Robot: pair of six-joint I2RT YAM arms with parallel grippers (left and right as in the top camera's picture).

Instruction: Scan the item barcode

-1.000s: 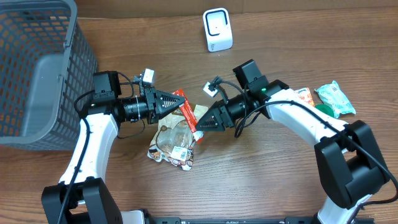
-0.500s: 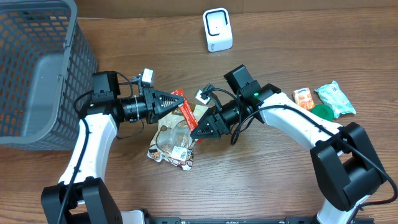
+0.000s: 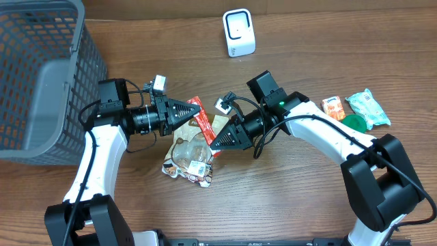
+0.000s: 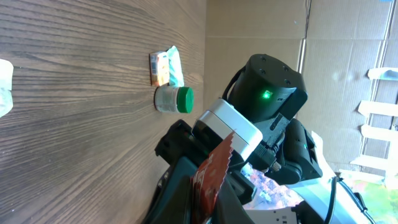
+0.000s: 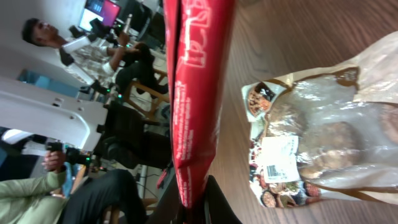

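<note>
Mid-frame in the overhead view, the red packet point(image 3: 203, 123) is pinched from both sides: the left gripper point(image 3: 195, 109) clamps its upper end, the right gripper point(image 3: 213, 145) its lower end. The white scanner point(image 3: 239, 33) sits at top centre, well apart; a clear cookie bag point(image 3: 190, 158) lies just below.

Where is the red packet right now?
In the overhead view, the red packet is near the middle of the table, pinched between the left tool and the right tool, right by the clear snack bag.
</note>
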